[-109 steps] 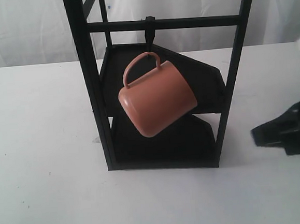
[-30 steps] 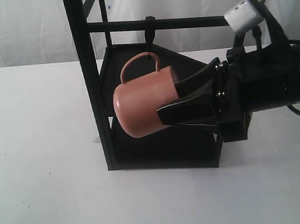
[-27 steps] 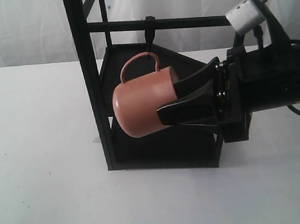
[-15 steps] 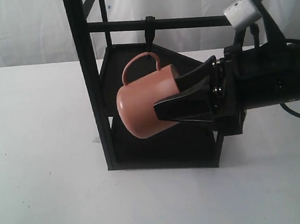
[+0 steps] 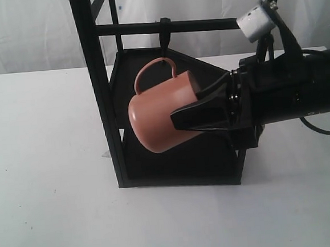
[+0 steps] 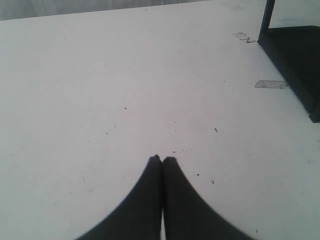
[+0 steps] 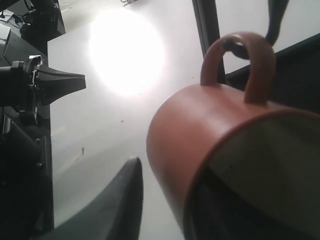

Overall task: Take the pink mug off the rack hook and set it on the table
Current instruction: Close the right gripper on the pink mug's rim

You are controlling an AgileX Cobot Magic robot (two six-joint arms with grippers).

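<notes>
The pink mug (image 5: pixel 156 115) hangs tilted, its thin handle (image 5: pixel 149 70) looped over the short black rack hook (image 5: pixel 164 37) under the crossbar. My right gripper (image 5: pixel 184 107) reaches in from the right and straddles the mug's wall at the rim. One finger is inside the cream interior, the other outside. In the right wrist view a gap shows between the outer finger (image 7: pixel 127 195) and the mug (image 7: pixel 200 125), so the jaws are open. My left gripper (image 6: pixel 162 159) is shut and empty over the white table (image 6: pixel 100 75).
The black rack (image 5: pixel 97 94) stands mid-table with two dark shelves behind and below the mug. Its posts flank the mug on both sides. The rack's base corner (image 6: pixel 295 55) lies well away from the left gripper. White table (image 5: pixel 42 167) spreads around the rack.
My right arm came in from the right and put its fingers around the mug's rim. In the last second the arm shifted slightly and the mug rocked a little; the handle stays on the hook.
</notes>
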